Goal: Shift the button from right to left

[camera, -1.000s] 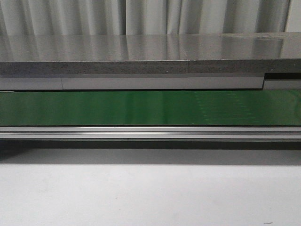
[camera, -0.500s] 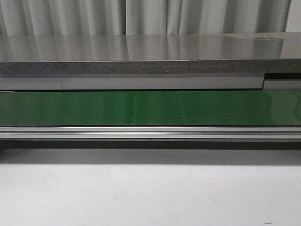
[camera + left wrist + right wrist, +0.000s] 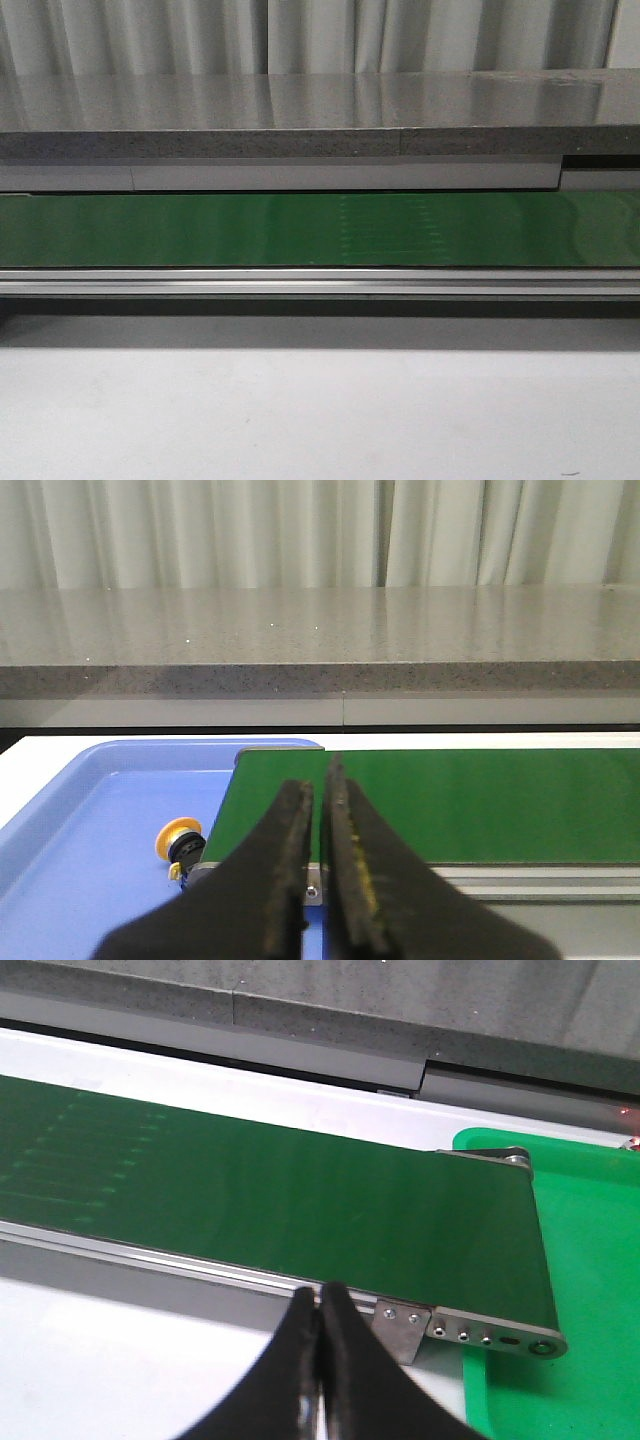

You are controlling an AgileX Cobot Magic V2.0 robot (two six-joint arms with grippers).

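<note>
Front view: a green conveyor belt (image 3: 320,230) spans the frame between a grey counter (image 3: 320,115) and a white surface (image 3: 320,410); neither pincer nor the button appears. Left wrist view: the left pincer (image 3: 320,790) is closed and empty, fingers nearly touching, above the belt's end. The button (image 3: 182,842) lies in a blue tray (image 3: 90,880), just beside that belt end. Right wrist view: the right pincer (image 3: 320,1305) is closed and empty, near the belt's other end, beside a green tray (image 3: 600,1260).
</note>
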